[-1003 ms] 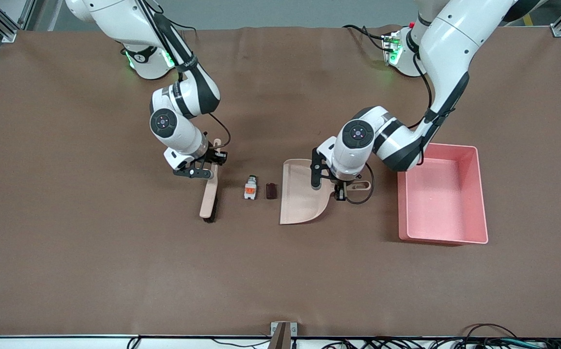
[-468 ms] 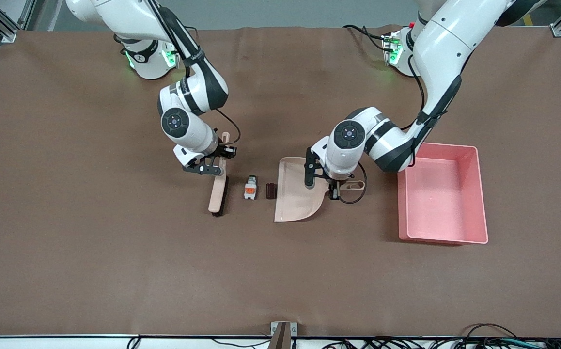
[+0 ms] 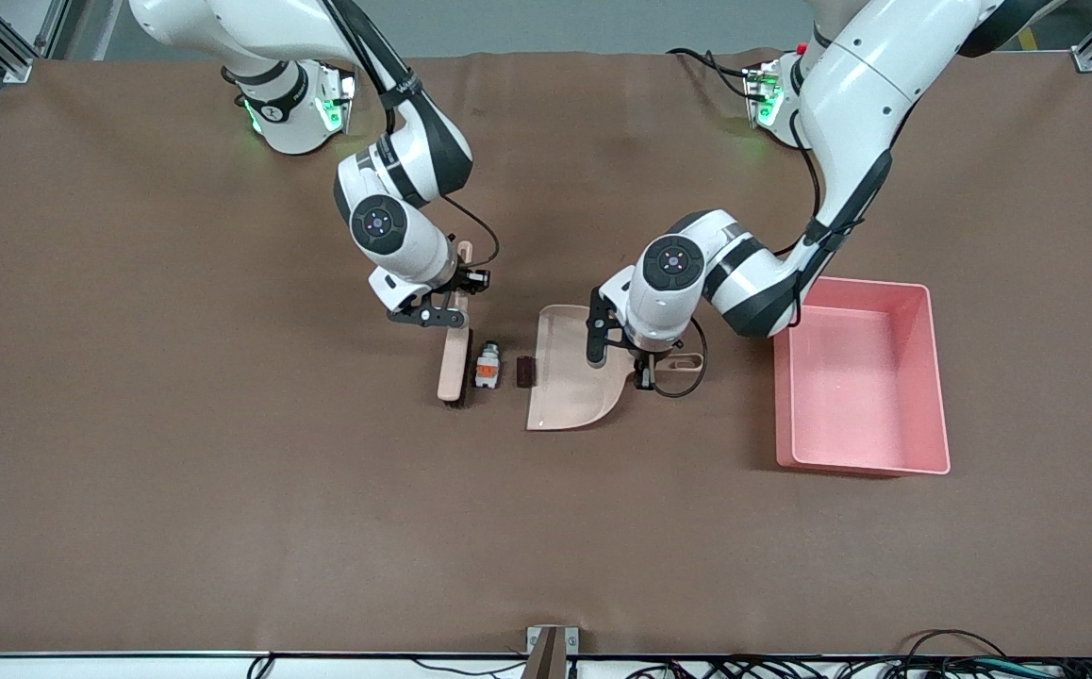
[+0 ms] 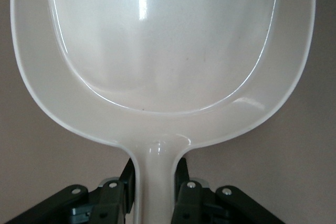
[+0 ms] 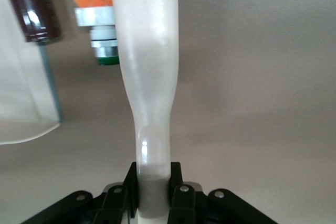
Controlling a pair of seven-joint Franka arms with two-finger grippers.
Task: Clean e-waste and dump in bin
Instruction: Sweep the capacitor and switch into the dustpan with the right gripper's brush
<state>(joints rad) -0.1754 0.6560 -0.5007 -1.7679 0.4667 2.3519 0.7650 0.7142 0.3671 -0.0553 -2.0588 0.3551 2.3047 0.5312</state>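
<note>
The white-grey component with an orange patch (image 3: 487, 367) and the dark maroon block (image 3: 525, 371) lie side by side on the brown mat. My right gripper (image 3: 447, 306) is shut on the handle of a beige brush (image 3: 455, 363), which stands close beside the component. My left gripper (image 3: 645, 363) is shut on the handle of the beige dustpan (image 3: 570, 382), whose open edge is at the maroon block. The right wrist view shows the brush handle (image 5: 149, 77), the component (image 5: 94, 9), the block (image 5: 32, 8) and my right gripper (image 5: 153, 190). The left wrist view shows the empty dustpan (image 4: 163, 51) and my left gripper (image 4: 155, 192).
The pink bin (image 3: 933, 377) stands on the mat toward the left arm's end, beside the dustpan's handle, and looks empty. The brown mat (image 3: 225, 490) covers the whole table.
Both arms have moved toward each other. The brush has slid up to the component and the dustpan has slid up to the maroon block. The two pieces have not moved.
</note>
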